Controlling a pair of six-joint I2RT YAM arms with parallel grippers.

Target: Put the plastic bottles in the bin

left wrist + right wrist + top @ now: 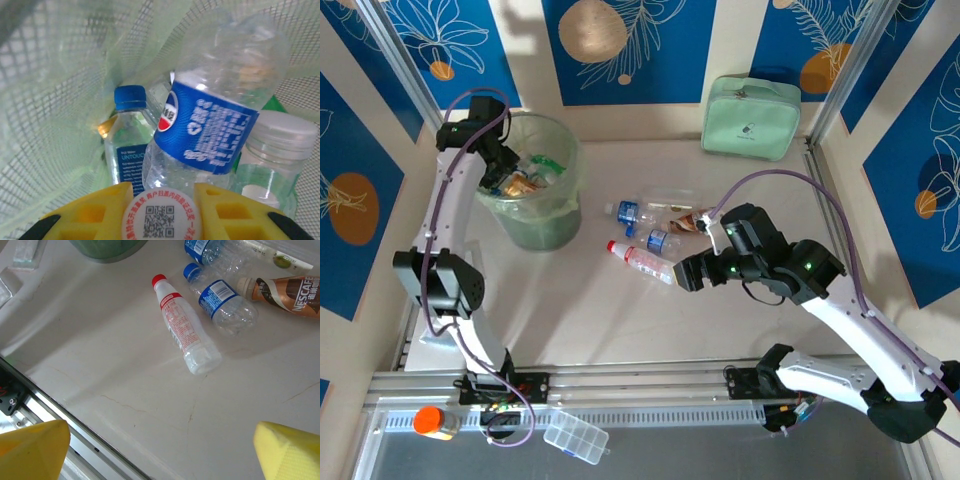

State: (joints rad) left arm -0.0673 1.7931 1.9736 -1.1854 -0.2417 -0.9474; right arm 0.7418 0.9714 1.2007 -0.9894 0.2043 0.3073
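Note:
My left gripper (505, 160) hangs over the bin (542, 232), a round mesh basket with a pale green liner (50, 100). Its yellow fingers (95, 215) are shut on the white QR-code cap of a clear bottle with a blue label (205, 135), which points down into the bin. Under it lie a blue-capped bottle (130, 135) and a white-capped clear one (280, 150). On the table lie a red-capped bottle (640, 258) (185, 330), a blue-capped bottle (657, 241) (222, 302), a further blue-labelled bottle (627, 212) and a brown Nescafe bottle (285, 295). My right gripper (685, 272) (160, 455) hovers open near the red-capped bottle, holding nothing.
A mint-green zippered case (752, 118) leans at the back wall. An orange-capped jar (435, 422) and a clear compartment box (576, 436) sit on the rail in front of the arm bases. Bare table stretches between the bottles and the near metal rail (50, 405).

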